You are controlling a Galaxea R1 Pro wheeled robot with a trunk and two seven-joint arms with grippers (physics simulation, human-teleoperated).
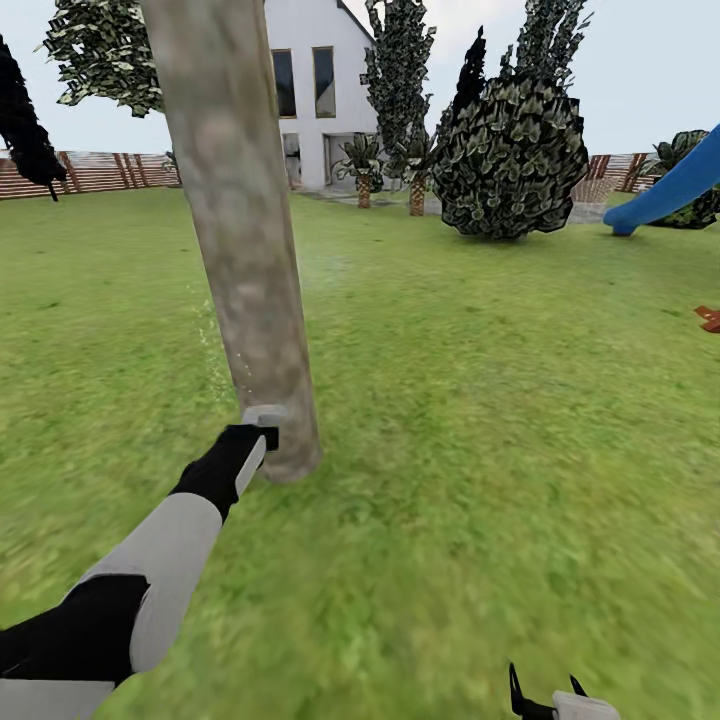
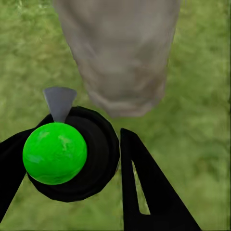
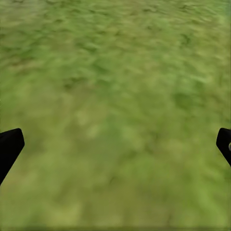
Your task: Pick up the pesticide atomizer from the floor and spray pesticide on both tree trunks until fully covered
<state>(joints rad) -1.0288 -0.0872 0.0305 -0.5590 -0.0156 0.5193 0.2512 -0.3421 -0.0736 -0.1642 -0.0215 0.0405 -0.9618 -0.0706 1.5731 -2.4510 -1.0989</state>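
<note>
While the left arm is reaching out low over the grass [image 1: 480, 400], its left gripper [image 1: 262, 432] is holding the pesticide atomizer [image 2: 72, 154] right up by the foot of a big tree trunk [image 1: 245, 250]. Seen from the left wrist, the black fingers [image 2: 144, 192] are squeezing the atomizer from both sides. It is a round black thing with a bright green ball on it and a small grey spout pointing at the trunk. The trunk is standing just past the spout, and I cannot tell if they are touching. Tiny pale green specks of pesticide [image 1: 212, 350] are floating in the air beside the trunk, on its left side in the head view, a bit above the gripper.

The trunk is pale grey and beige with brown patches, and it is leaning a little. Far behind it, a white house [image 1: 320, 90] is standing next to a brown wooden fence [image 1: 95, 172]. A dark round bush [image 1: 510, 160] is sitting to the right of the house, and a blue slide [image 1: 670, 190] is poking in at the edge.

The right gripper [image 3: 115, 144] is hanging low over plain grass. Its two black fingers [image 3: 9, 147] are spread wide apart, with nothing between them.
</note>
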